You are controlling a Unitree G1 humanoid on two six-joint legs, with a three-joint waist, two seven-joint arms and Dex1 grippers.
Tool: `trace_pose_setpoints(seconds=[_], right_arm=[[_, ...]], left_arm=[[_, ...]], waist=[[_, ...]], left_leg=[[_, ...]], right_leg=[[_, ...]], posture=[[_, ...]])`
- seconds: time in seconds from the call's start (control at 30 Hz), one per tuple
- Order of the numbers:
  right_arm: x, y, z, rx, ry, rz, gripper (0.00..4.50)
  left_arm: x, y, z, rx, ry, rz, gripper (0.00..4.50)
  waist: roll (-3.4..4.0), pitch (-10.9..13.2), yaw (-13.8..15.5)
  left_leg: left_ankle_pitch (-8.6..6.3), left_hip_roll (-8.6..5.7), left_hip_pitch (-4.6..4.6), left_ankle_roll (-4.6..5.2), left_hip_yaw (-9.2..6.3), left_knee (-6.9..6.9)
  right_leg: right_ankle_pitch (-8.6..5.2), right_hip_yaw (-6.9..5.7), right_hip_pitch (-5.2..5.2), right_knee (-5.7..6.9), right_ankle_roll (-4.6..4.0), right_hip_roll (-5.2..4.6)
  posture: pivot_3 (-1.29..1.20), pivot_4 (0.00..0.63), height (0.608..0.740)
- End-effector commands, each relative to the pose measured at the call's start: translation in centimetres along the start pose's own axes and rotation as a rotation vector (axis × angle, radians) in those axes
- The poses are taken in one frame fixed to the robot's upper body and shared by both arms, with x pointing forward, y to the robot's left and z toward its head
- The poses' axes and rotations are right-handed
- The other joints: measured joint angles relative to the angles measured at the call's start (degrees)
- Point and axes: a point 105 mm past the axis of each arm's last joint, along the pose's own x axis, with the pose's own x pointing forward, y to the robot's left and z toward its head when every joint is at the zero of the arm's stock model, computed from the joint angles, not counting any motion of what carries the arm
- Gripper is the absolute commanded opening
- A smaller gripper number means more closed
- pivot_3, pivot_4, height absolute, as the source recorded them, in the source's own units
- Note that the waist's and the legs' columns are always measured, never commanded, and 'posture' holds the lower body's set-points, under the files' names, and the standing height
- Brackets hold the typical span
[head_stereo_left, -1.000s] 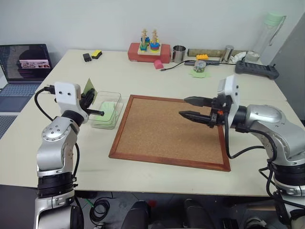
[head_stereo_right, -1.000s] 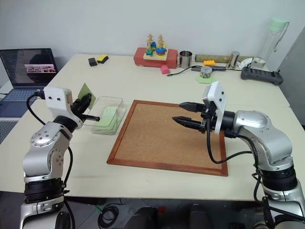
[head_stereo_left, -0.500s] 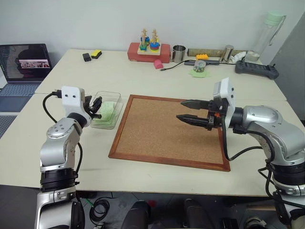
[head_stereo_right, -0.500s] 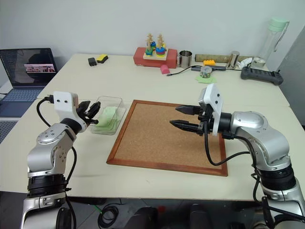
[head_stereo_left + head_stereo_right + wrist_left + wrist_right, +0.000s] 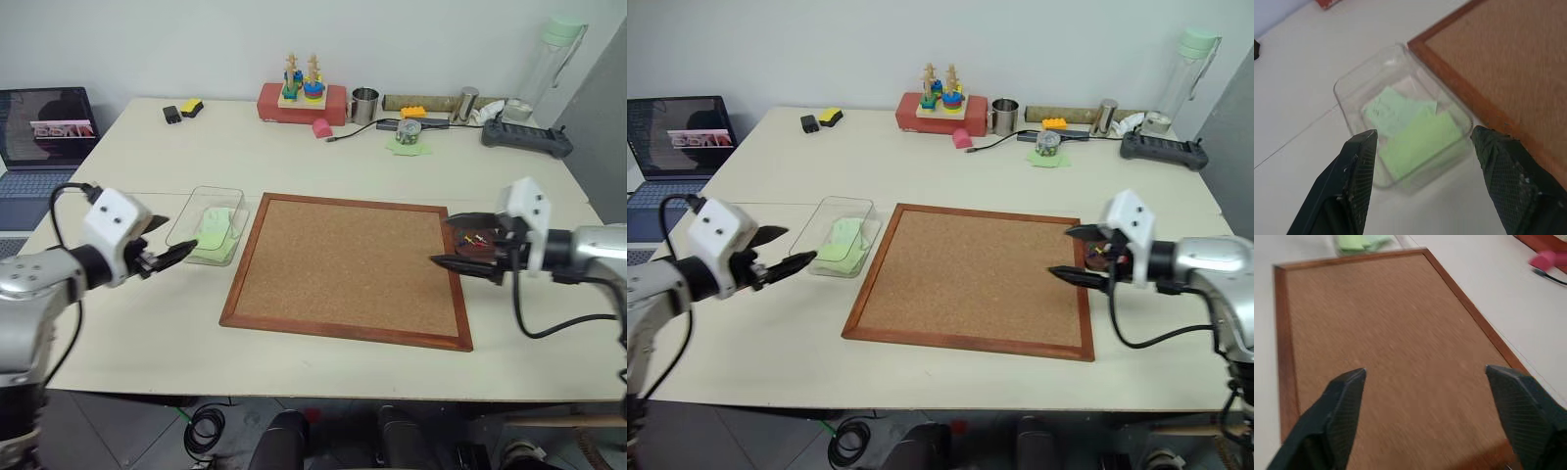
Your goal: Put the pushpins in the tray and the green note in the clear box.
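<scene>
1. Both sets of fingers are standing spread wide and gripping nothing: I am seeing the left gripper with its two black fingers parted around empty air, and the right gripper gaping just as wide over the cork board.

2. I am watching the green note lying flat inside the clear box, on top of other pale green sheets. The left gripper is hanging just short of the box's near corner, not touching it, which I am reading as a release with the paper dropped in.

3. I am finding the tray just off the board's right edge, mostly hidden behind the right gripper. Small red and yellow dots, the pushpins, are showing between the fingers there; I am judging them to be sitting in the tray, though I cannot tell how many there are.

4. I am seeing the board's surface bare in the right wrist view, no pins standing in it and no note on it.

5. I am judging the task as essentially complete. Both arms are sitting out toward the table's sides, which I am taking for clearing away from the containers so nothing gets knocked.
</scene>
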Motion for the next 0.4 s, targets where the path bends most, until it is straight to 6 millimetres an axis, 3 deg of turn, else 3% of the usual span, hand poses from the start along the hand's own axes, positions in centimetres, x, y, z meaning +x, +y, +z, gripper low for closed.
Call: trace_pose_setpoints(seconds=[0.03, 0.23, 0.4], right_arm=[[-3.0, -1.3, -1.0, -0.05, 0.105, -0.037, 4.45], [-5.4, -2.6, -2.3, -0.018, 0.162, -0.083, 4.45], [-5.7, -3.1, -2.5, -0.018, 0.16, -0.101, 4.45]], left_arm=[[-2.5, 1.1, 0.0, 0.036, 0.023, -0.037, 3.28], [-4.0, 2.5, -1.2, 0.027, 0.056, -0.036, 3.28], [-3.9, 2.4, -1.6, 0.01, 0.044, -0.057, 3.28]], waist=[[0.01, 0.01, 0.01], [0.04, 0.02, 0.0], [0.04, 0.02, -0.06]], left_leg=[[0.0, 0.02, 0.02, 0.0, 0.04, 0.0], [0.0, 0.15, 0.05, 0.0, 0.22, 0.02], [0.0, 0.23, 0.05, 0.0, 0.29, 0.01]], right_leg=[[-0.01, -0.02, 0.01, 0.0, -0.01, 0.0], [-0.04, -0.07, 0.0, 0.04, -0.09, 0.02], [0.01, -0.06, -0.02, 0.03, -0.16, 0.08]], posture=[[0.0, 0.15, 0.74], [0.0, 0.15, 0.74], [0.0, 0.15, 0.74]])
